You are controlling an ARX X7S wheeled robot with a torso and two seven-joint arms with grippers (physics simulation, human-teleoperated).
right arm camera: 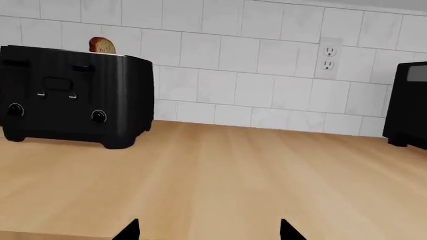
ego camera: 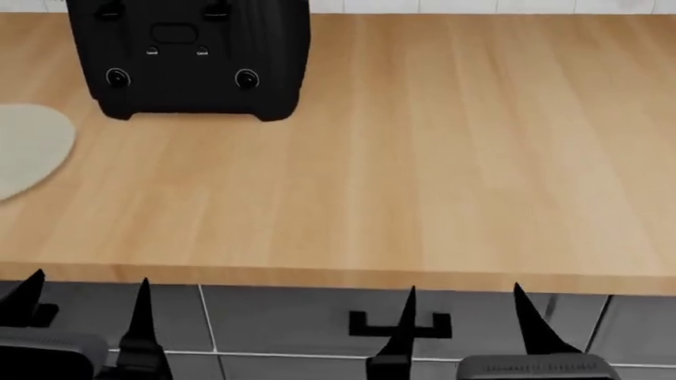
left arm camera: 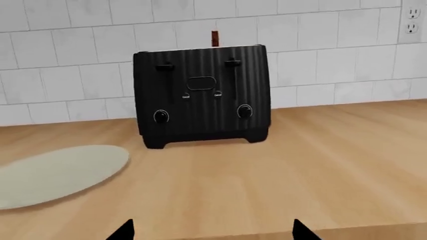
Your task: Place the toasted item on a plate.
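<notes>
From my end the toast (right arm camera: pixel 102 45) pokes its rounded top out of the black ribbed toaster (left arm camera: pixel 201 95), tan crumb with a reddish-brown crust, seen edge-on from the left wrist cam. The plate (left arm camera: pixel 57 172) is flat, matte, off-white, lying on the wood-grain counter (ego camera: pixel 423 158) just beside the toaster. Left claw (ego camera: pixel 82 305) and right claw (ego camera: pixel 465 313) both hang released with nothing in them, at the counter's front edge.

Head view steeply downward; both wrist views level, sharing toaster (left arm camera: pixel 202 95).
</notes>
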